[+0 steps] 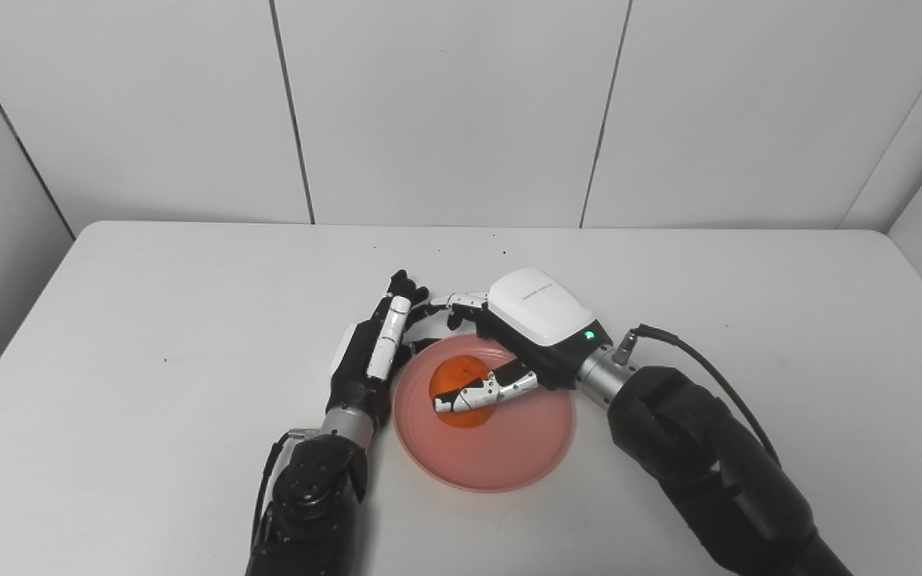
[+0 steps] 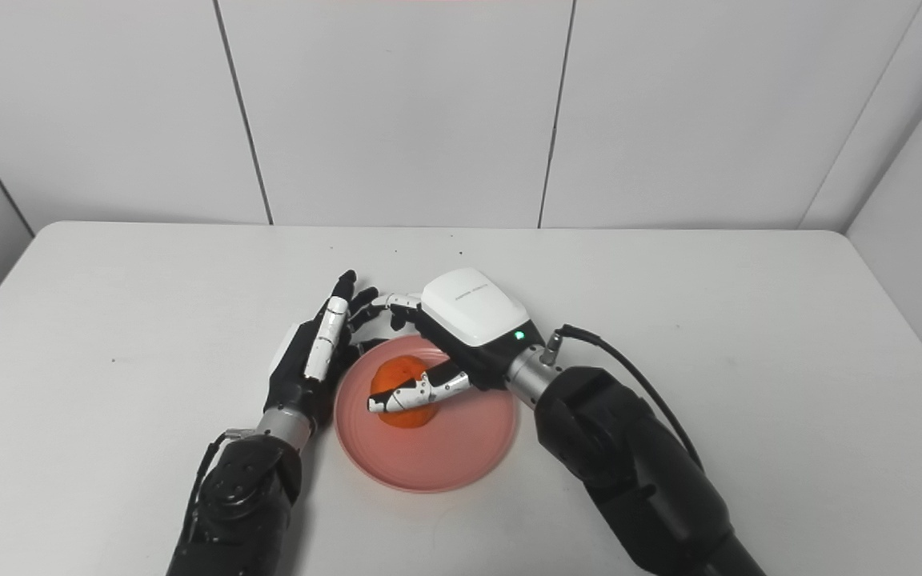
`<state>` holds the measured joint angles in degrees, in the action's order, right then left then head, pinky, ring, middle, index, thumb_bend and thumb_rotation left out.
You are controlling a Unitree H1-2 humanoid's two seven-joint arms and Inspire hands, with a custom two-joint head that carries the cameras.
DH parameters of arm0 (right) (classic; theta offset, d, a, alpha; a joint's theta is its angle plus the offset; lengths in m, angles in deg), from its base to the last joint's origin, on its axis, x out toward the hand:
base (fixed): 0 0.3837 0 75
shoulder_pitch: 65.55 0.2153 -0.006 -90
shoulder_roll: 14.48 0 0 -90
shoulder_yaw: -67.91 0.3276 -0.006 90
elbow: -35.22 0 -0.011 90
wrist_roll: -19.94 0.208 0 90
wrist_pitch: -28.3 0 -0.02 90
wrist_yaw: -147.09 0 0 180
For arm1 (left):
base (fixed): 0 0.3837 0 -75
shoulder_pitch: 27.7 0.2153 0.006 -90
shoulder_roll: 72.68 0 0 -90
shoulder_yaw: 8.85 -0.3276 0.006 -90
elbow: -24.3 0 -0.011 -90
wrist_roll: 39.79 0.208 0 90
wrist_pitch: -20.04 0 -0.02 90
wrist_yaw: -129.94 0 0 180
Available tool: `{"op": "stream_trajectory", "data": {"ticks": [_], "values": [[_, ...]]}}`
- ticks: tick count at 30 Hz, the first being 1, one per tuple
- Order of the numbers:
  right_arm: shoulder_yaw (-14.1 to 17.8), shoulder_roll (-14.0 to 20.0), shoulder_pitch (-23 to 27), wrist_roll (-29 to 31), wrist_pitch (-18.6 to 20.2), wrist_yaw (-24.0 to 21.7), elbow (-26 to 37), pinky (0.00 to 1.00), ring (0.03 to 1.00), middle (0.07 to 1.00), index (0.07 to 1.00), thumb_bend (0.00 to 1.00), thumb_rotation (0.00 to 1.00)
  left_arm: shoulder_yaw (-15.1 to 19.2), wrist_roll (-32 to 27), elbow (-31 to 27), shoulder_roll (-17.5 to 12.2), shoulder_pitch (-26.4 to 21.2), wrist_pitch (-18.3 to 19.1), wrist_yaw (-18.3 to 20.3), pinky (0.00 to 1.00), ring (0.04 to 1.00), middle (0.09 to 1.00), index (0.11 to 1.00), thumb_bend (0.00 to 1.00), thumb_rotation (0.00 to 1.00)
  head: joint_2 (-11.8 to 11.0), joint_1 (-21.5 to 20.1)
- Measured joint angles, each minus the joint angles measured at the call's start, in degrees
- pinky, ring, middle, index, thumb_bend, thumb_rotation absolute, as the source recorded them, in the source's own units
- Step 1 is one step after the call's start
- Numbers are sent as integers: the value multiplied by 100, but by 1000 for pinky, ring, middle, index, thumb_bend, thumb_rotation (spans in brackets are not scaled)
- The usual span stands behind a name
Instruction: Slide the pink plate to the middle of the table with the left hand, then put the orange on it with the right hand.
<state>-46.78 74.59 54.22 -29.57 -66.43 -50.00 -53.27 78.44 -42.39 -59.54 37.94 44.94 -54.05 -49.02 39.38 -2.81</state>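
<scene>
1. Nearest me, both forearms come in from the bottom edge, the right one the bulkier, with a black cable looping off its wrist.
2. My left hand point(image 1: 373, 352) stands on edge along the left rim of the pink plate point(image 1: 509, 456), its fingers point(image 1: 387, 340) straight, together and pointing up the frame, holding nothing.
3. The plate lies on the white surface point(image 1: 149, 320) just below frame centre, and the orange point(image 1: 454, 378) sits in its upper left part.
4. My right hand point(image 1: 537, 320) reaches in from the right above the plate's far rim, palm down. Its thumb lies across the near side of the orange; its fingers curl beyond the plate's far rim, so it is not closed on the fruit.
5. The right eye view shows a sliver of gap between left hand and plate rim; in the left eye view they seem to touch, so I cannot tell.
6. Farthest back, the two hands' fingertips nearly meet beyond the plate.
</scene>
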Motion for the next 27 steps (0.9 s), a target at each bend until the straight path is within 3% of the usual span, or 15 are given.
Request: {"op": "stream_trajectory", "data": {"ticks": [4, 9, 13, 15, 17, 19, 21, 23, 27], "values": [[196, -93, -22, 14, -1, 232, -3, 487, 576, 662, 719, 614, 796, 44, -69, 2, 2, -4, 0, -1, 732, 861, 861, 998, 681, 927, -9, 0], [733, -339, -166, 315, -5, 1053, -231, 530, 609, 670, 686, 657, 809, 149, -81, 68, 42, -66, -31, -92, 758, 844, 845, 987, 687, 921, -18, 35], [1632, -840, -505, 1556, 85, 1402, -665, 617, 713, 734, 661, 710, 760, 175, 74, 173, 43, -91, -340, -283, 822, 839, 867, 981, 717, 941, -18, 35], [2104, -1153, -685, 2292, 117, 1637, -943, 612, 662, 660, 604, 672, 762, 196, 237, 290, 31, -112, -576, -431, 865, 852, 889, 982, 719, 875, -26, 9], [2495, -1416, -784, 2858, 92, 1973, -1239, 613, 653, 648, 603, 660, 769, 250, 390, 410, 50, -154, -833, -637, 893, 867, 902, 987, 729, 858, -18, 9], [2832, -1654, -852, 3431, 82, 2180, -1457, 653, 689, 686, 645, 660, 776, 277, 589, 625, 62, -187, -1170, -871, 943, 905, 937, 996, 773, 882, -18, 9], [3129, -1871, -898, 4027, 84, 2279, -1597, 719, 757, 767, 739, 730, 824, 283, 790, 821, 61, -213, -1535, -1105, 957, 945, 973, 1000, 802, 921, -44, 9], [3230, -1959, -943, 4439, 95, 2267, -1666, 791, 818, 819, 794, 800, 875, 281, 928, 993, 60, -240, -1786, -1260, 966, 962, 992, 1000, 801, 954, -53, 17], [3310, -2024, -982, 4959, 146, 2231, -1699, 865, 867, 857, 814, 783, 942, 278, 1089, 1280, 82, -317, -2131, -1471, 991, 985, 994, 1000, 832, 962, -79, 62]]}}
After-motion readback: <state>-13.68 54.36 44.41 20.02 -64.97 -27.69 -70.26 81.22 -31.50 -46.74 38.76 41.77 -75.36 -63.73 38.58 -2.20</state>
